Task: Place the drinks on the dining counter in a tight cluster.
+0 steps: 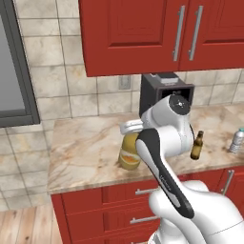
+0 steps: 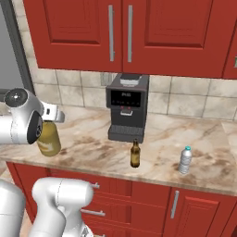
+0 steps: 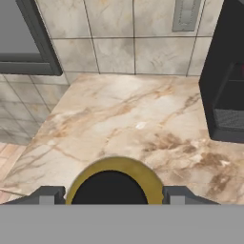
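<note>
We are counting three drinks, all standing upright on the marbled wall counter beneath the red cabinets. Our claw is sitting over the first of them, one squat yellow-orange juice bottle with a black cap. In the hand view its two fingertips are standing either side of the cap, just beside the bottle's yellow shoulder. We are seeing the claw spread about the bottle's top, but we cannot tell whether the fingers are actually pressing on it or standing a hair off it.

Farther along the counter, beyond the claw toward the coffee machine's side, one slim brown glass bottle is standing near the counter's front edge. Farther still from the claw, one small clear water bottle with a blue cap is standing, well apart from the juice bottle and near the brown one.

One black coffee machine is sitting at the back of the counter against the tiled wall, behind the brown bottle. One wall outlet is showing on the tiles ahead of the claw, and one dark window frame is showing on the claw's other side.
</note>
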